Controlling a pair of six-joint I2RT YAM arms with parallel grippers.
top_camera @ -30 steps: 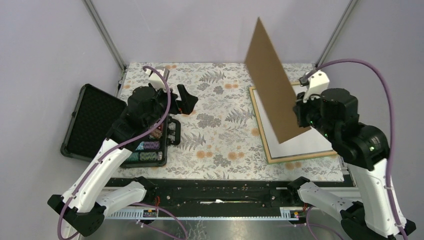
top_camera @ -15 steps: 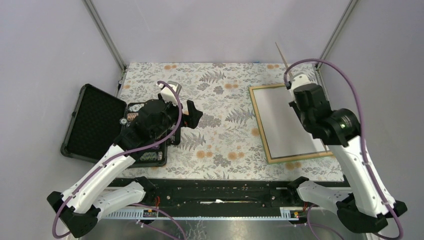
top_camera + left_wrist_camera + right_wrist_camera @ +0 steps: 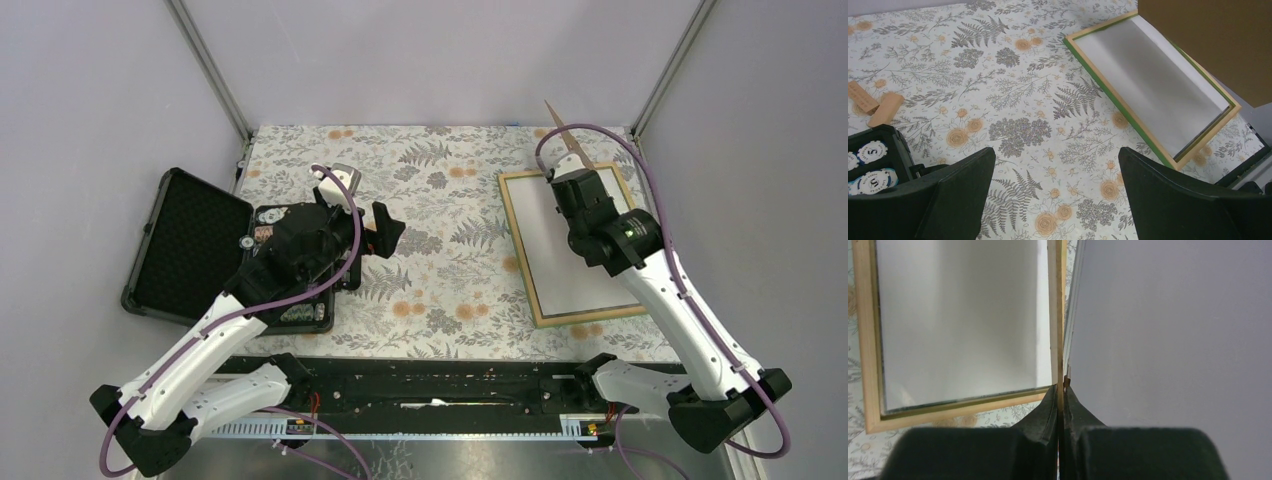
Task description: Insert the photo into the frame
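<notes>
The frame (image 3: 518, 250) lies on its face at the right of the table, light wood back up, its green edge (image 3: 1118, 112) showing in the left wrist view. A pale grey-white surface (image 3: 575, 250) fills it; I cannot tell whether that is the photo's back, and no blue print shows. My right gripper (image 3: 567, 172) is shut on the brown backing board (image 3: 561, 130), held upright and edge-on over the frame's far right side. The board (image 3: 1208, 45) is a brown sheet in the left wrist view. My left gripper (image 3: 388, 232) hangs open over the flowered cloth with nothing between its fingers (image 3: 1168, 200).
An open black case (image 3: 190, 245) with poker chips (image 3: 870, 150) lies at the left, under the left arm. Two small wooden blocks (image 3: 883, 107) rest beside it. Grey walls close the table in on three sides, the right wall close to the frame.
The right arm has swung the board from slanting broadside over the frame to edge-on near its far right side. The left arm has shifted slightly right, gripper still open.
</notes>
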